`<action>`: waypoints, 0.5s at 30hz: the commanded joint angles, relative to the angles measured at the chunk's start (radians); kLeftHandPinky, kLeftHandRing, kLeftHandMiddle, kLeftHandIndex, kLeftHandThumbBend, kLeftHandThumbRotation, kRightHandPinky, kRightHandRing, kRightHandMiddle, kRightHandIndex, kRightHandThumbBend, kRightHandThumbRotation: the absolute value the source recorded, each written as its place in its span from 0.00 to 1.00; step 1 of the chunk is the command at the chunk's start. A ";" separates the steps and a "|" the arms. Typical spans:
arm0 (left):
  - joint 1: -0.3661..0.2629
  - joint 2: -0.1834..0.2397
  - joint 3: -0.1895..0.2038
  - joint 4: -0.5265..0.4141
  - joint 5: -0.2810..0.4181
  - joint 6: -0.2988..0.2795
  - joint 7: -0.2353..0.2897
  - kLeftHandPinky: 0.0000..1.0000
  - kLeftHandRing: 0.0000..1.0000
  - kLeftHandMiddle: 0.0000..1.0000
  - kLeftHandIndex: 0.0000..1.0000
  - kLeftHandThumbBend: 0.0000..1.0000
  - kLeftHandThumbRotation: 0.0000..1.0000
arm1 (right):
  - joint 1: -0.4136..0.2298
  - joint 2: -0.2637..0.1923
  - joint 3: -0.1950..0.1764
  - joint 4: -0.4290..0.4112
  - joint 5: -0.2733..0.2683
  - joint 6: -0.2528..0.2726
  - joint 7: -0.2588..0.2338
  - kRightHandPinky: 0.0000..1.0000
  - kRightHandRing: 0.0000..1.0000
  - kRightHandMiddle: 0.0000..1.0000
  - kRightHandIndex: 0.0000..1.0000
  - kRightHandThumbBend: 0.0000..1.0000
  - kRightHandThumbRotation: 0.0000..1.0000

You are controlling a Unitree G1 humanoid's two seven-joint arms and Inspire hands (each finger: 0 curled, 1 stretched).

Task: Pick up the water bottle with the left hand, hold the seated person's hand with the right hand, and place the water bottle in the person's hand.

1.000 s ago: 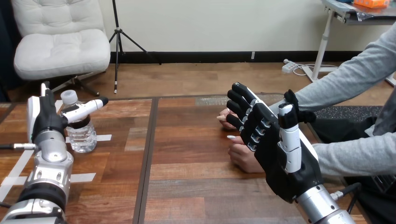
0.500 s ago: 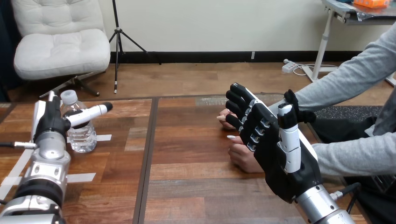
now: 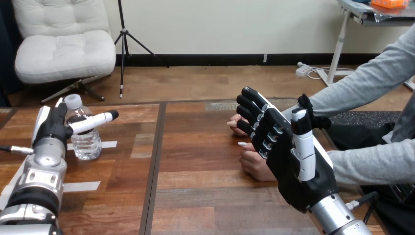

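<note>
Left hand (image 3: pixel 51 129) unclenched at bottle (image 3: pixel 87 143), thumb straight across bottle's front; right hand (image 3: pixel 292 169) spread flat well right of bottle, person's hands (image 3: pixel 252 164) there too.

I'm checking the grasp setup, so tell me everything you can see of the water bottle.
The water bottle is clear plastic with a white cap, holding water. It stands upright on the wooden table's left part, at a white tape strip. The left hand flanks its upper half, thumb straight across its front; whether they touch is unclear.
</note>
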 commanded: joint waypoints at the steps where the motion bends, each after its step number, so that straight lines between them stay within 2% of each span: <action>1: -0.104 0.041 -0.025 -0.003 0.020 -0.017 -0.010 1.00 1.00 1.00 1.00 0.87 0.32 | -0.030 0.010 -0.003 -0.060 0.016 -0.012 0.001 1.00 0.99 0.96 0.94 0.86 1.00; 15: -0.133 0.042 -0.046 0.002 0.021 0.069 -0.004 0.99 0.99 1.00 0.98 0.88 0.32 | -0.030 0.010 -0.002 -0.065 0.017 -0.008 -0.001 1.00 0.99 0.97 0.94 0.87 1.00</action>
